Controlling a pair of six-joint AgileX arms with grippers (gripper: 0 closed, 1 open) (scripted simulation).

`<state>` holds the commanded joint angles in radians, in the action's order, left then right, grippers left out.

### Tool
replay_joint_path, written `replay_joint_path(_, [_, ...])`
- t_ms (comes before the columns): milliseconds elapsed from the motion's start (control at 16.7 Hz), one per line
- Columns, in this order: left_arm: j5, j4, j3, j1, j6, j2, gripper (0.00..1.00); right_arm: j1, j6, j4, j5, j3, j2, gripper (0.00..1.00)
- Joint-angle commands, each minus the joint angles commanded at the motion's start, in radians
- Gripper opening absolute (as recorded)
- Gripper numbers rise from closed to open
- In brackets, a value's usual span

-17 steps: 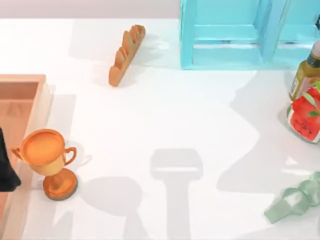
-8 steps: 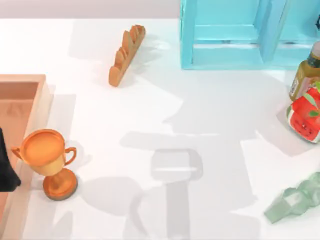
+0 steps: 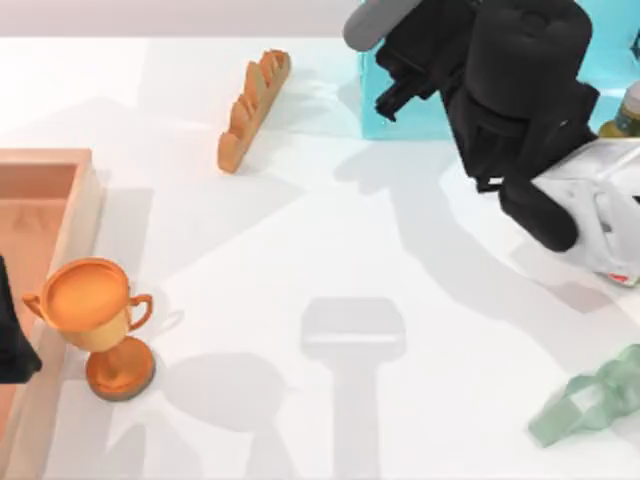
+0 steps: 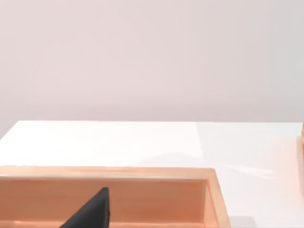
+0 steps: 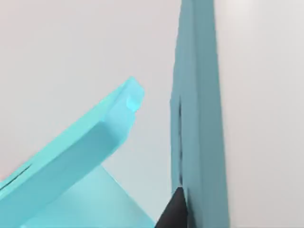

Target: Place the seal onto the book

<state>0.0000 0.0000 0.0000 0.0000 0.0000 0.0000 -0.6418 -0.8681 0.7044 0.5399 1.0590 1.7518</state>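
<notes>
**Right arm looms over the blue shelf at the back of the table**

Starting at the left edge of the top view: the left gripper (image 3: 12, 345) sits parked there as a dark shape over the wooden tray (image 3: 82, 195), and I cannot tell how its fingers stand. The left wrist view looks across that same tray's pale wooden rim (image 4: 142, 173), a black fingertip (image 4: 92, 211) poking in over the tray's inside.

Just beside the tray's near end, a golden trophy (image 3: 95, 320) stands upright on its round foot. Further back, a loaf of bread (image 3: 252, 108) lies slanted on the white table (image 3: 330, 230).

Moving right, the right arm's black bulk (image 3: 500, 100) leans in over the light-blue shelf frame (image 3: 385, 95) at the far side, covering much of it. The right gripper itself is hidden under that bulk from above, so whether it is open or closed I cannot tell. Its wrist view stares close up at turquoise shelf boards (image 5: 197, 104), one upright, one tilted, with a black finger (image 5: 175, 211) at the frame's edge.

At the far right, a bottle (image 3: 628, 110) peeks out behind the arm, and a pale green glass piece (image 3: 590, 400) lies at the near right corner.

Seal and book: I cannot tell where either lies.
</notes>
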Motion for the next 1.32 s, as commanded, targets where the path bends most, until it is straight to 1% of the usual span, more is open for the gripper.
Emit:
replay_joint_path(120, [0.0, 0.0, 0.0, 0.0, 0.0, 0.0, 1.0, -0.191, -0.095, -0.035, 0.138, 0.01, 0.068, 0.0])
replay_joint_path(240, [0.0, 0.0, 0.0, 0.0, 0.0, 0.0, 1.0, -0.34, -0.172, -0.081, 0.246, 0.008, 0.134, 0.0])
replay_joint_path(360, [0.0, 0.0, 0.0, 0.0, 0.0, 0.0, 1.0, -0.447, -0.229, -0.128, 0.324, -0.001, 0.192, 0.0])
replay_joint_path(480, [0.0, 0.0, 0.0, 0.0, 0.0, 0.0, 1.0, -0.511, -0.266, -0.167, 0.367, -0.013, 0.234, 0.0])
replay_joint_path(600, [0.0, 0.0, 0.0, 0.0, 0.0, 0.0, 1.0, -0.533, -0.279, -0.185, 0.379, -0.019, 0.253, 0.0])
replay_joint_path(1320, [0.0, 0.0, 0.0, 0.0, 0.0, 0.0, 1.0, -0.54, -0.266, -0.193, 0.388, -0.028, 0.25, 0.0])
